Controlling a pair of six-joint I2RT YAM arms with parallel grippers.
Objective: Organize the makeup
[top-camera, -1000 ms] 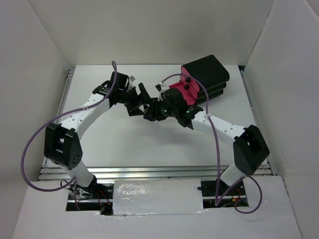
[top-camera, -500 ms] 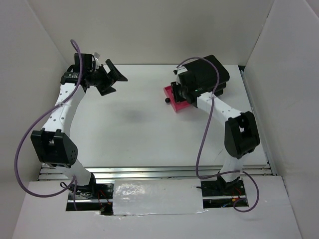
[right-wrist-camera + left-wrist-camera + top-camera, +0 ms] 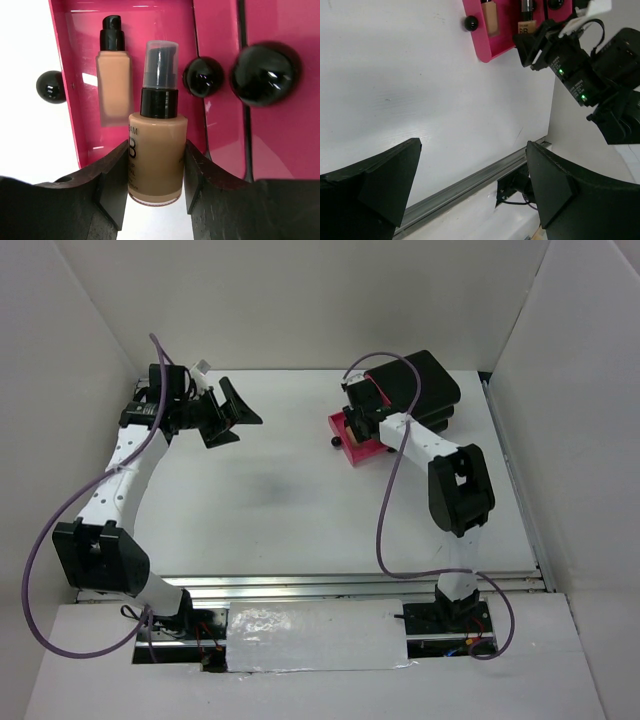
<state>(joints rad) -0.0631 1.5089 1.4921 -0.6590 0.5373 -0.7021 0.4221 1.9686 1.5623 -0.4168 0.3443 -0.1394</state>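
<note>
Right gripper — jaws clamped on a tan bottle, cap pointing away from my palm, at the open pink drawer. Second bottle lies in the drawer, just beyond my fingertips. Left gripper — jaws wide apart, table showing between them.

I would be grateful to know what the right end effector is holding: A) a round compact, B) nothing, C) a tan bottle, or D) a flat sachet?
C: in the right wrist view the right end effector is closed on a tan bottle with a black pump, above the open pink drawer.
</note>
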